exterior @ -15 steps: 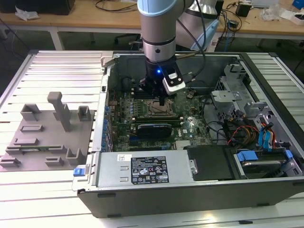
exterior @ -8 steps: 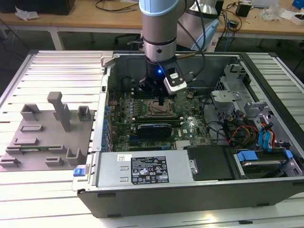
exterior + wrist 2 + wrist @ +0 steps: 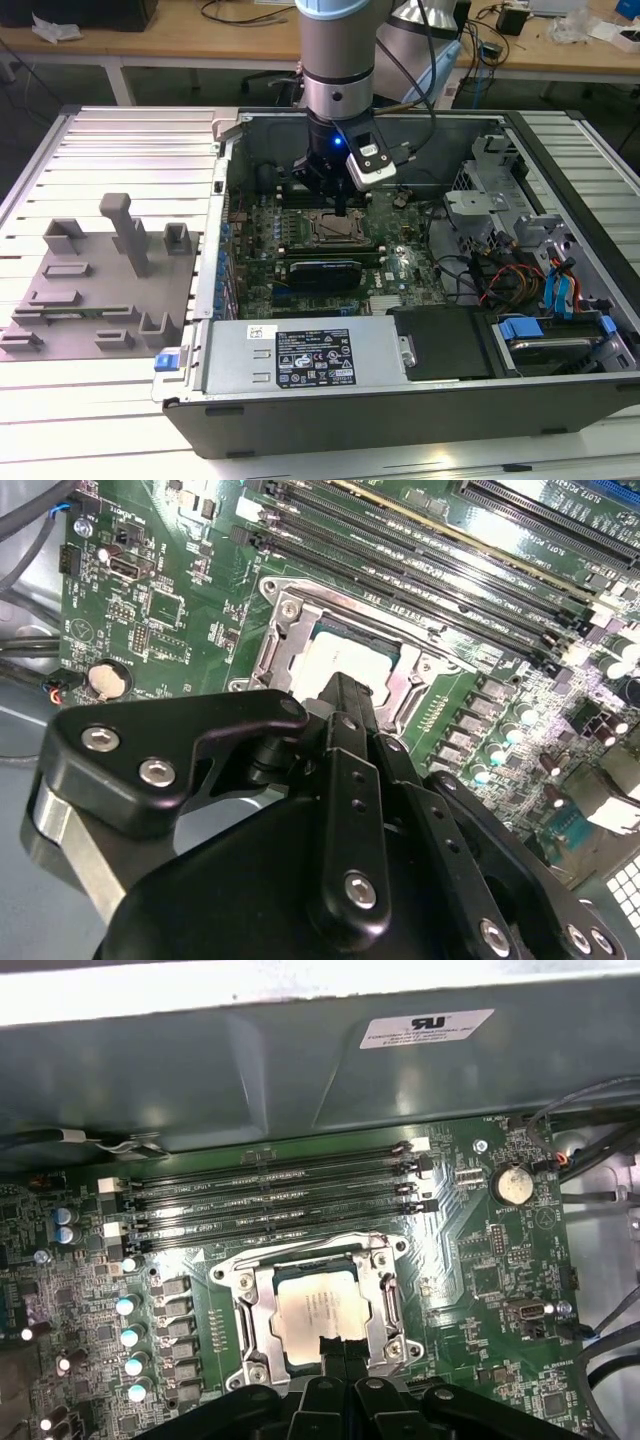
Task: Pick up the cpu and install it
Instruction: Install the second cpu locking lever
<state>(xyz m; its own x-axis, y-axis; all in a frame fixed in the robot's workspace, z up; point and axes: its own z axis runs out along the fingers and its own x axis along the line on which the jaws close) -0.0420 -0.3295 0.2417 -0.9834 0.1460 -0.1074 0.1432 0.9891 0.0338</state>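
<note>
The cpu (image 3: 318, 1305), a small silvery square chip, lies flat inside the open metal-framed socket (image 3: 252, 1312) on the green motherboard; it also shows as cpu (image 3: 335, 658) and cpu (image 3: 335, 228). My gripper (image 3: 343, 205) hangs inside the computer case, straight above the socket. In both wrist views the black fingers are pressed together into one narrow tip, gripper (image 3: 340, 1348) and gripper (image 3: 346, 692), just over one edge of the chip. Nothing sits between the fingers. The tip hides part of that edge.
Black memory slots (image 3: 270, 1200) run beside the socket, toward the case wall (image 3: 300, 1070). A coin battery (image 3: 510, 1182) and cables (image 3: 520, 270) lie nearby. A silvery-grey power supply with a white label (image 3: 315, 358) fills the case front. A grey fixture plate (image 3: 100, 290) sits at the exterior view's left.
</note>
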